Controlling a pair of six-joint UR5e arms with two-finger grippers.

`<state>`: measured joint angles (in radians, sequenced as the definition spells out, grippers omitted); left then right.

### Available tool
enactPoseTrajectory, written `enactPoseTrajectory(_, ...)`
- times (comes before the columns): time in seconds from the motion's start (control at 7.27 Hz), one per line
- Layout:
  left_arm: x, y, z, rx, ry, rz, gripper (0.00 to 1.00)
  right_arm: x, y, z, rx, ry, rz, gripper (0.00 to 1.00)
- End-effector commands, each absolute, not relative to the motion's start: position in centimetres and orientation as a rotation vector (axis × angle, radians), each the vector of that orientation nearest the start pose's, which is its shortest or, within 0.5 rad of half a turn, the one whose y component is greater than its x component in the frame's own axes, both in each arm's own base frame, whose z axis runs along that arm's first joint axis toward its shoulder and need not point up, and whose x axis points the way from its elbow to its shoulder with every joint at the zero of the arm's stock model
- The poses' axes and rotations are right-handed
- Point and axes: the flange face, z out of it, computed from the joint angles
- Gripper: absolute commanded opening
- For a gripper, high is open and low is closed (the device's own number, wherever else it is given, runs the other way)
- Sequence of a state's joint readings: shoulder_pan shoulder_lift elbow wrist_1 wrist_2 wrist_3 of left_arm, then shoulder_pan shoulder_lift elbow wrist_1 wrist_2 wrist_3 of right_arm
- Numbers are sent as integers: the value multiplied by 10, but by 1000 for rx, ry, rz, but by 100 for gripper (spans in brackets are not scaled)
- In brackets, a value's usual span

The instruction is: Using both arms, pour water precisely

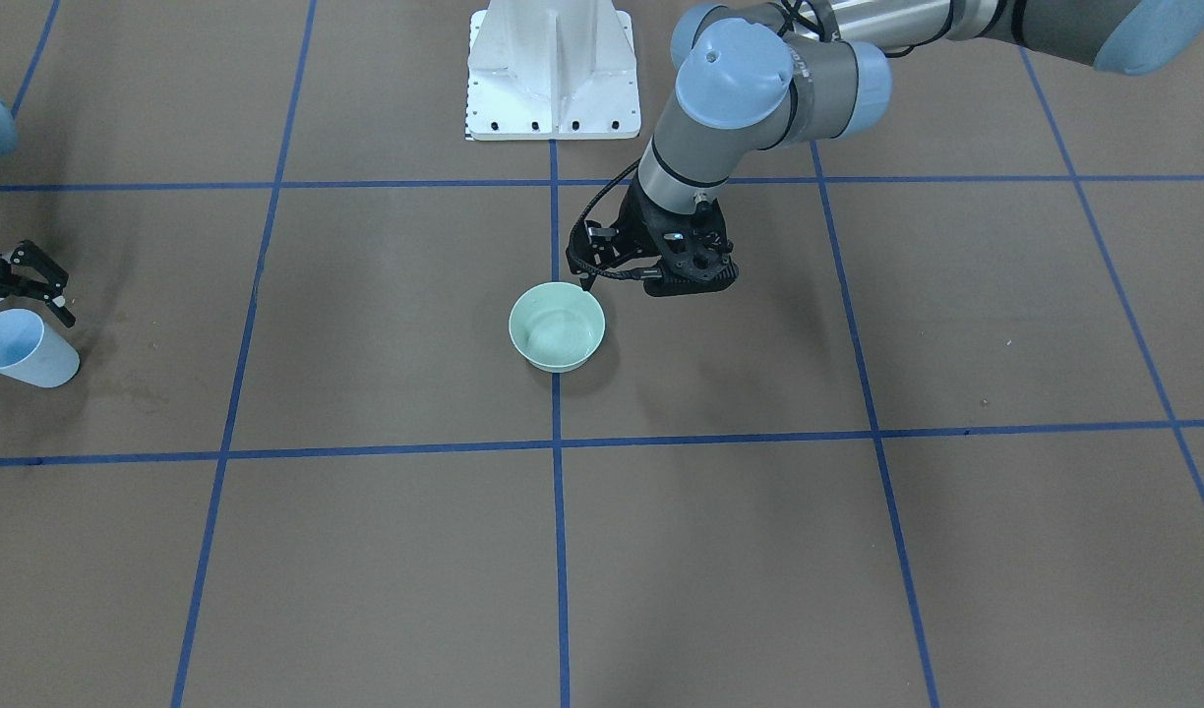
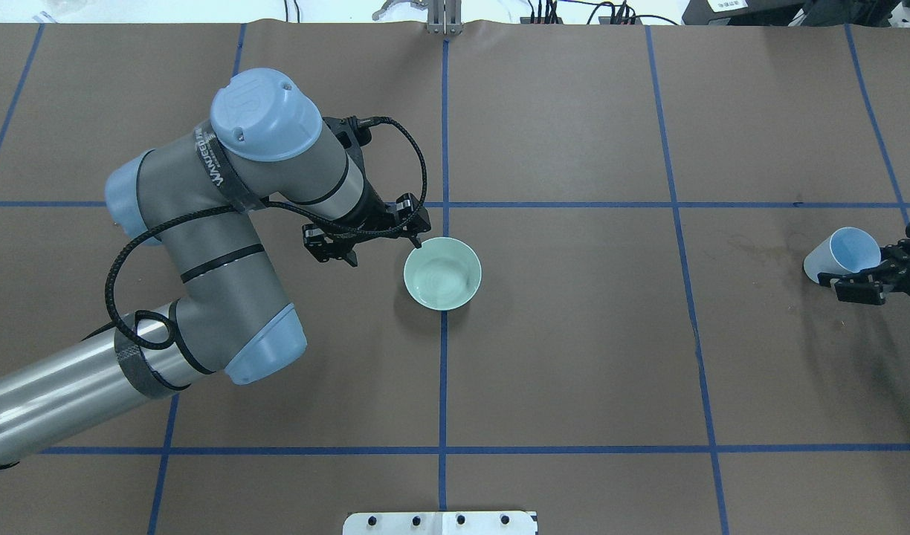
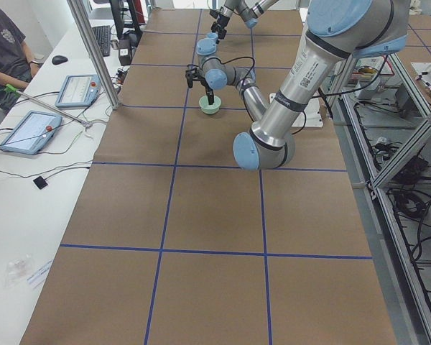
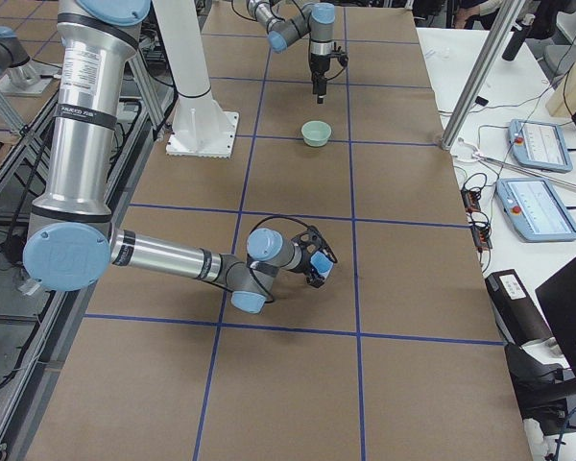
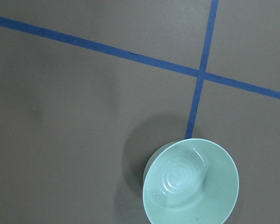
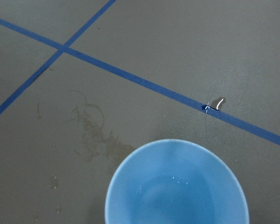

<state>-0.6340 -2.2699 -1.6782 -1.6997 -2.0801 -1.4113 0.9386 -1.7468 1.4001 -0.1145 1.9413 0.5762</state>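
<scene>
— The left gripper (image 2: 384, 251)?
— Hangs spread and empty at 10 o'clock of the mint-green bowl (image 2: 471, 276) in the overhead view, one fingertip (image 2: 418, 239) just beside the rim, clasping nothing. Comes off the left arm (image 2: 202, 245), bent in from 8 o'clock.

— And the bowl itself?
— Stands upright on a blue tape line (image 2: 444, 371) over the brown table paper (image 2: 574, 357), with a tape crossing close at 12 o'clock.

— The water (image 5: 179, 179)?
— Lies low in the bowl, as faint rings and white glints in the left wrist view.

— The right gripper (image 1: 47, 285)?
— Far out at 3 o'clock of the bowl in the overhead view, well apart, right by the light-blue cup (image 2: 821, 261), with fingers spread wide. Cannot tell whether pressing the cup or let go.

— Inside the cup?
— Only a few tiny bright specks on the floor in the right wrist view; cannot tell whether more than drops.

— Around it?
— Dark damp stains (image 6: 91, 130) on the paper, at 10 o'clock of the cup's mouth in that wrist view.

— The right arm (image 4: 163, 254)?
— Reaches low over the table in the right side view.
</scene>
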Motion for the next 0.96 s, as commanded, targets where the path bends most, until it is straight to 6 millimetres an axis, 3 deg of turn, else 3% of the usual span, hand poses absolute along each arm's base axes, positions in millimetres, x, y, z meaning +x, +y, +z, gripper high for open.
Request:
enactPoseTrajectory(0.0, 492, -468, 177, -81, 1024, -195, 100, -177, -405, 666, 725, -892, -254, 83)
enactPoseTrajectory(0.14, 492, -468, 177, -81, 1024, -195, 100, -177, -406, 664, 728, -896, -251, 56)
enactPoseTrajectory(0.28, 491, -469, 176, -80, 1025, -196, 100, -180, -410, 657, 743, -902, -258, 38)
enactPoseTrajectory(0.41, 490, -469, 176, -78, 1026, -197, 100, -187, -420, 640, 771, -919, -263, 30)
enactPoseTrajectory(0.69, 467, -490, 177, -56, 1030, -225, 100, -209, -453, 589, 783, -920, -258, 28)
enactPoseTrajectory(0.83, 434, -511, 213, -46, 1008, -193, 100, -222, -477, 545, 775, -858, -220, 28)
